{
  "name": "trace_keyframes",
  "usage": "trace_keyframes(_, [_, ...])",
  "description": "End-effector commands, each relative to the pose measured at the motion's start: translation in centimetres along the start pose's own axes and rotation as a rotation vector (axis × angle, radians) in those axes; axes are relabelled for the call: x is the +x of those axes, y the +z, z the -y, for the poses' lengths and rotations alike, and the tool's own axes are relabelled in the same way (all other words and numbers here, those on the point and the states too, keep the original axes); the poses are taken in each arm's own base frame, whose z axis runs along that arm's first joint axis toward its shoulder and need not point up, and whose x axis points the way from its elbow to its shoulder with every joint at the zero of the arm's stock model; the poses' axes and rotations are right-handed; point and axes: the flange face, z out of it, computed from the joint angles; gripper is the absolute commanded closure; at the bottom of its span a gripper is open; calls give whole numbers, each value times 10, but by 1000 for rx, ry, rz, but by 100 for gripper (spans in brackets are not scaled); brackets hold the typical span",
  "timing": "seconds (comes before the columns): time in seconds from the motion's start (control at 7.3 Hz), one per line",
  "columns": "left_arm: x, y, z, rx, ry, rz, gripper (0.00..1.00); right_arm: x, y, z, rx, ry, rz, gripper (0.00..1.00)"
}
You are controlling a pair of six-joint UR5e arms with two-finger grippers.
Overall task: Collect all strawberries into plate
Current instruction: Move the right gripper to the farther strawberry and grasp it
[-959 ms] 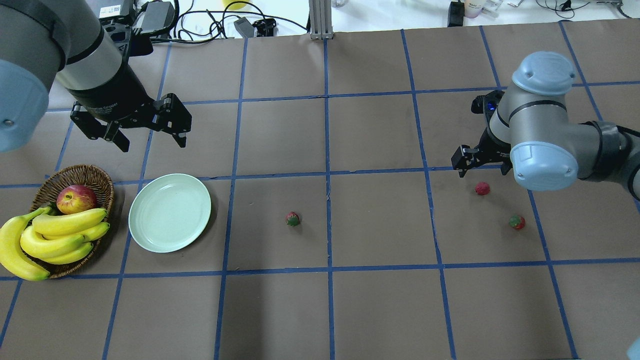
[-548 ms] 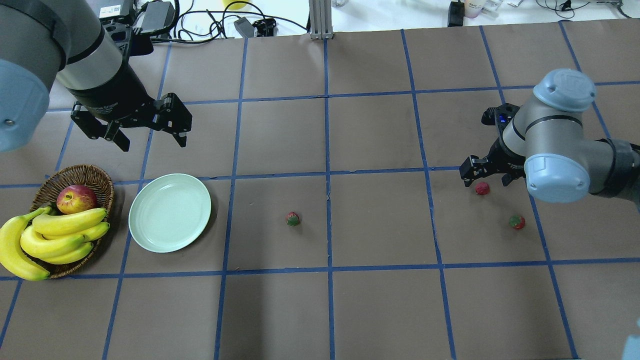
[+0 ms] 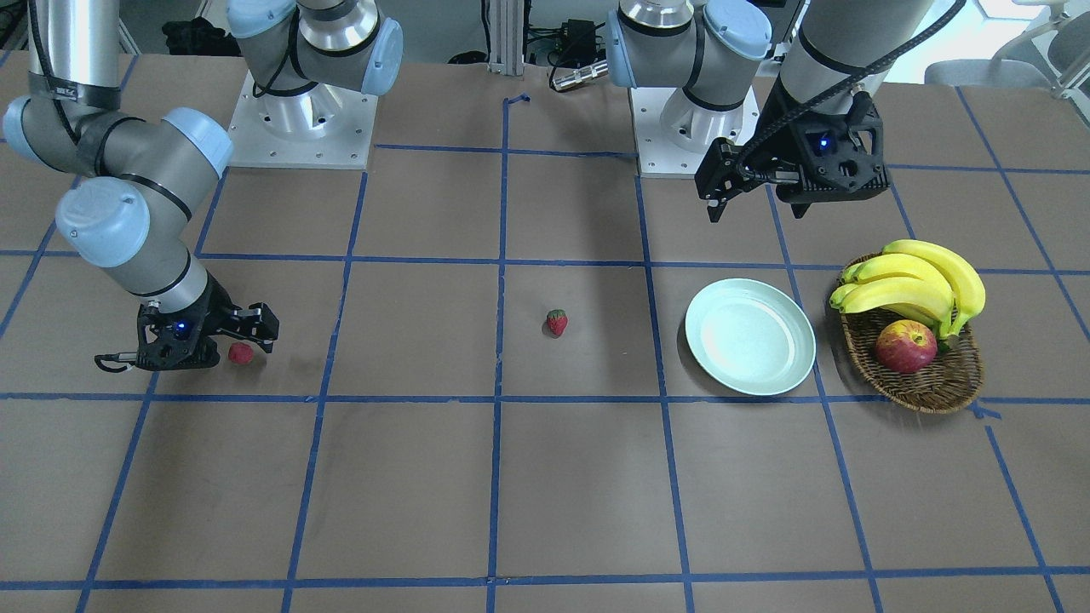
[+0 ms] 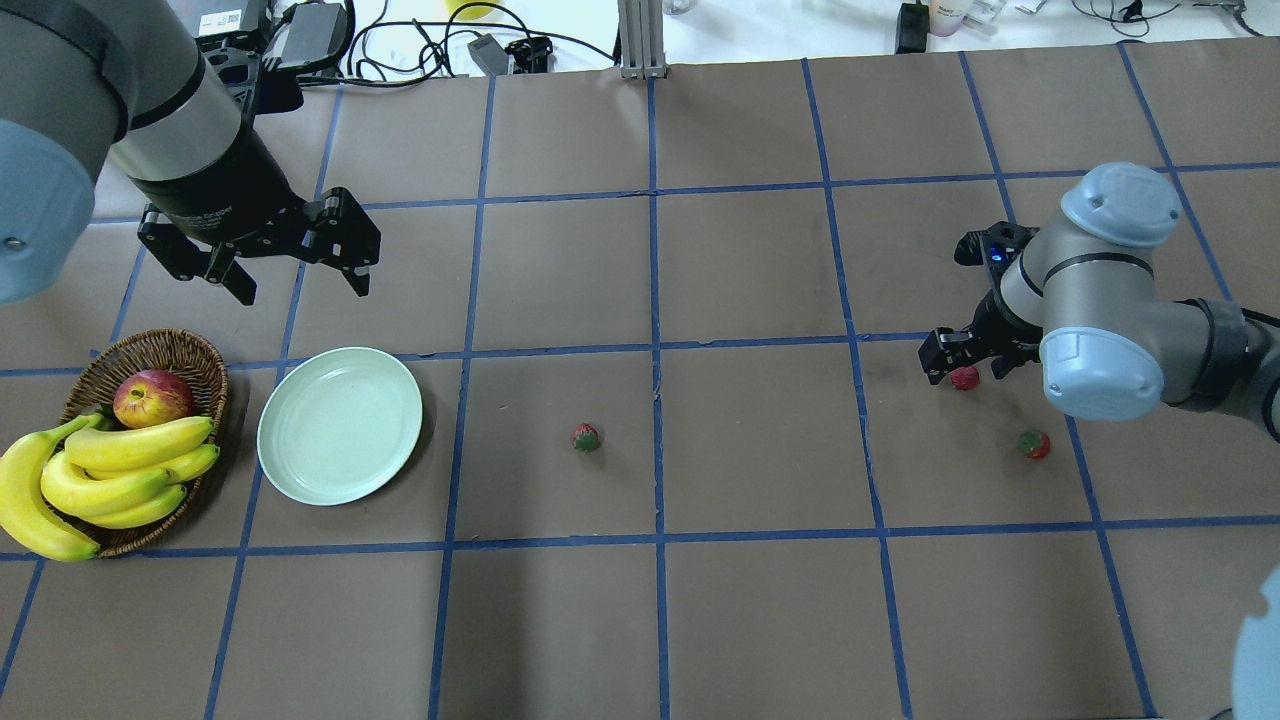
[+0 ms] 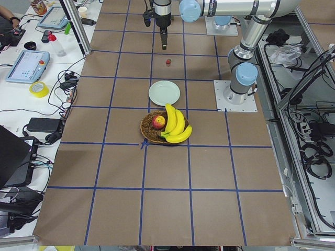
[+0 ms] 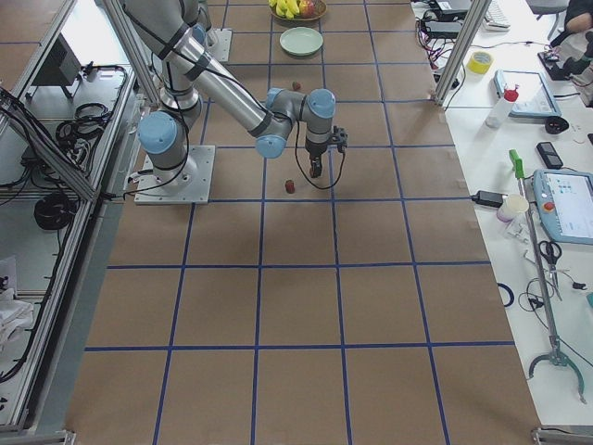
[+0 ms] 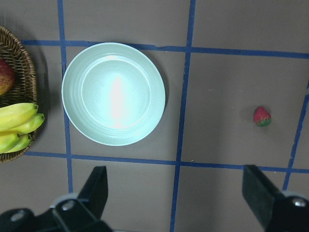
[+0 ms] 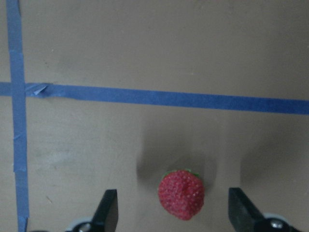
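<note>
Update: right claw [image 8: 174, 210] has dropped lower over the last second and now straddles a strawberry [image 8: 181, 193]. Fingers are spread either side of it, not pinching yet. It sits on the table [image 4: 760, 600] right between them, so I'd guess the first pick is a squeeze away. Left claw [image 4: 302, 278] has barely budged, hanging spread and empty behind the plate [image 4: 340, 425]. Plate has nothing in it, so zero collected so far. Second berry [image 4: 1034, 444] lies near the first, and third berry [image 4: 586, 437] is mid-table, closer to the plate but well apart from it.
</note>
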Motion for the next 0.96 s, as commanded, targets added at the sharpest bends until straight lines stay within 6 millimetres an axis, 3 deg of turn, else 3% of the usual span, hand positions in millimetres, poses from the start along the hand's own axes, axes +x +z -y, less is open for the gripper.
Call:
trace_keyframes(0.0, [-1,1,0,-2,-1,7,0,3,13,4,-13,-3,1,47])
trace_keyframes(0.27, [-1,3,3,-5,-8,-2,0,8,8,3,-23,-13,-57,92])
trace_keyframes(0.41, [2,4,6,-2,-4,-5,0,9,4,5,-23,-13,-57,100])
trace_keyframes(0.55, [0,4,6,-1,-8,-7,0,0,-11,14,10,-30,-77,100])
trace_keyframes(0.69, [0,4,5,-2,-8,-10,0,-36,-35,25,59,-68,-87,99])
trace_keyframes(0.82, [1,2,3,2,-7,-10,0,-99,-62,32,83,-44,-90,99])
